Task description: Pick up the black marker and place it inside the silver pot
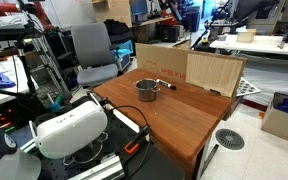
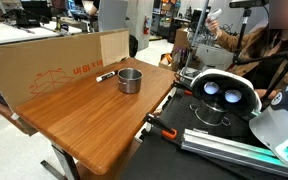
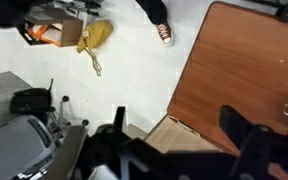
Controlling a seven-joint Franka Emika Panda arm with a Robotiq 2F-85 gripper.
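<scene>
The silver pot (image 1: 147, 90) (image 2: 130, 80) stands on the wooden table (image 1: 174, 115) (image 2: 94, 115) near its far end. The black marker (image 1: 168, 85) (image 2: 105, 76) lies flat on the table right beside the pot, on the cardboard side. My white arm (image 1: 69, 130) reaches high over the table's far end, well above both. In the wrist view my gripper (image 3: 179, 150) is open and empty, its dark fingers framing the table corner (image 3: 244, 70) and the floor. The marker does not show in the wrist view.
A cardboard sheet (image 1: 199, 68) (image 2: 54, 60) stands along the table's back edge. A grey office chair (image 1: 92, 50) is behind the table. A person (image 2: 254, 45) sits by the arm. An orange clamp (image 2: 164, 130) sits on the edge of the black plate under the arm. A box (image 1: 284, 115) sits on the floor.
</scene>
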